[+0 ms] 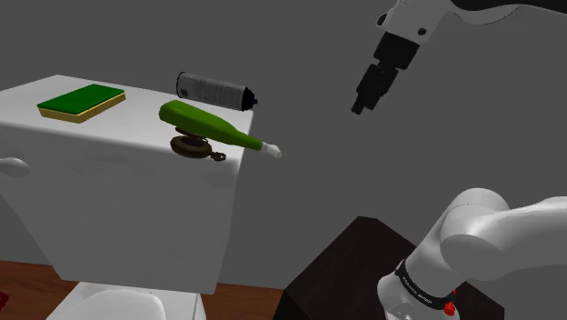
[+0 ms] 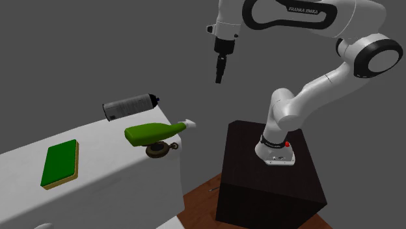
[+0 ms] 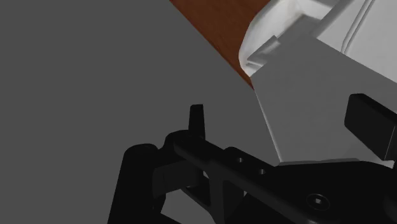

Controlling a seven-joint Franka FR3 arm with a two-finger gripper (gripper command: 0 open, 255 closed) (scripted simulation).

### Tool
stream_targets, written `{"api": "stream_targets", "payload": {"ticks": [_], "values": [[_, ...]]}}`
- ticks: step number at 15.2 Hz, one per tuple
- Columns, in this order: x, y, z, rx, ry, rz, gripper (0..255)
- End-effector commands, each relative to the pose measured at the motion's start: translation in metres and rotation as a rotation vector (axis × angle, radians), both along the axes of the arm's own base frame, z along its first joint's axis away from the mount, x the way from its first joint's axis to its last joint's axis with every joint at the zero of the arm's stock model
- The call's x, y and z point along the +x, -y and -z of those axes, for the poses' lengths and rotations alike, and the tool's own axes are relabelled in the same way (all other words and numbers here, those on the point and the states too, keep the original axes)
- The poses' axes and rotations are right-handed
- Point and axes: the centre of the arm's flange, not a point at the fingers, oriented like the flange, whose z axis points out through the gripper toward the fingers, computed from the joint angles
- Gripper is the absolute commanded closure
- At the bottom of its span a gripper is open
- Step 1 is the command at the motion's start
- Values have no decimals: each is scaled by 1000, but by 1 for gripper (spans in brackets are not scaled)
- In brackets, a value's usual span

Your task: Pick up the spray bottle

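The gripper [image 1: 360, 108] hangs with fingers apart, far from the spray can [image 1: 214, 91]. A green bottle [image 1: 209, 125] beside it half hides a brown thing [image 1: 193, 146].

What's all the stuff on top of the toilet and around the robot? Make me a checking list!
Surface: white toilet tank top, with things lying on it.
Job's things: grey spray bottle with a black cap, lying on its side near the back edge, not held.
Clutter: green bottle lying down, its white tip poking past the tank's edge; small brown round trinket right by it; green sponge apart from them.
Grippers: black tool open, up in the air away from the tank, holding nothing.
Cables: nothing seen.
Surroundings: grey walls, reddish-brown floor, dark box stand.
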Motion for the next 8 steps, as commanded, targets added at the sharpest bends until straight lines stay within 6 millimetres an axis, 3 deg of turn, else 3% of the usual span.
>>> {"api": "stream_targets", "payload": {"ticks": [1,8], "values": [[0,0,0,0,0,0,0],[47,-62,17,39,84,-250,0]]}}
